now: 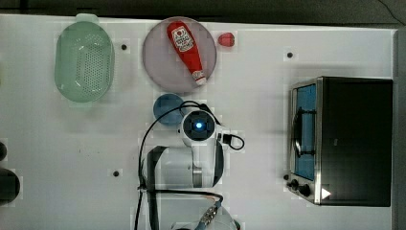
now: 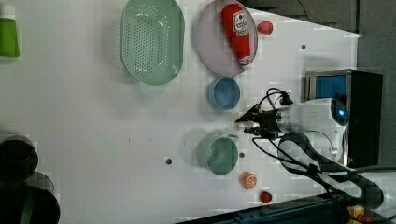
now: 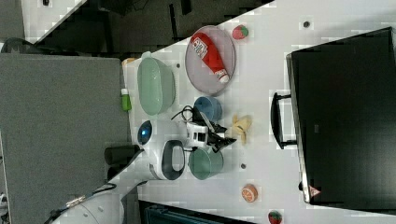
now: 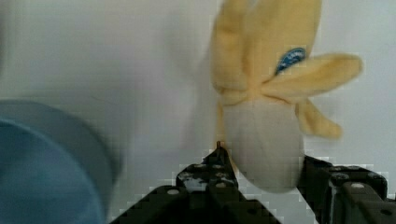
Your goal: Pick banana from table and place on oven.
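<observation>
White and flat, dotted with a few small dark holes, the table carries everything in the scene. On it lies the small pale cream-yellow plush banana, part peeled, its short peel flaps splayed around a whitish middle; in the right view it rests between the round blue bowl and the boxy toaster oven with its black top and dark handle. In the wrist view the banana's whitish end sits between the two black fingers of the gripper, which stand spread on either side of it; whether they touch it cannot be told. In the right view the gripper is at the banana's near end, with a teal-green cup just beside the arm. Further off, a red ketchup bottle lies on a round grey-lilac plate, a pale green perforated colander stands near it, and a small red strawberry toy sits beside the plate. An orange slice toy lies near the teal-green cup.
</observation>
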Action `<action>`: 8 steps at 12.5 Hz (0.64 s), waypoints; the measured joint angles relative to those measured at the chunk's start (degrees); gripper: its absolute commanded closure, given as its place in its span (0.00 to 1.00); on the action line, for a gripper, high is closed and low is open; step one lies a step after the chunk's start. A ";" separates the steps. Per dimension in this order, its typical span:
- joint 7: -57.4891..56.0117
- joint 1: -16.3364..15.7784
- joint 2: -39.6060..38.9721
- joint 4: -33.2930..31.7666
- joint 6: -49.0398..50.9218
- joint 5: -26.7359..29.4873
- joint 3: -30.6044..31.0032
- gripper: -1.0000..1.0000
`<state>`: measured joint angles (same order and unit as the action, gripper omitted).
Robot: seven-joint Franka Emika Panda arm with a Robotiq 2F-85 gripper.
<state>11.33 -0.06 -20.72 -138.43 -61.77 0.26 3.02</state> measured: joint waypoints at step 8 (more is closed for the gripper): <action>0.50 1.16 7.71 1.12 3.69 -1.76 1.47 0.80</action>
<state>11.83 1.10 -13.01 -137.31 -58.08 -1.50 4.48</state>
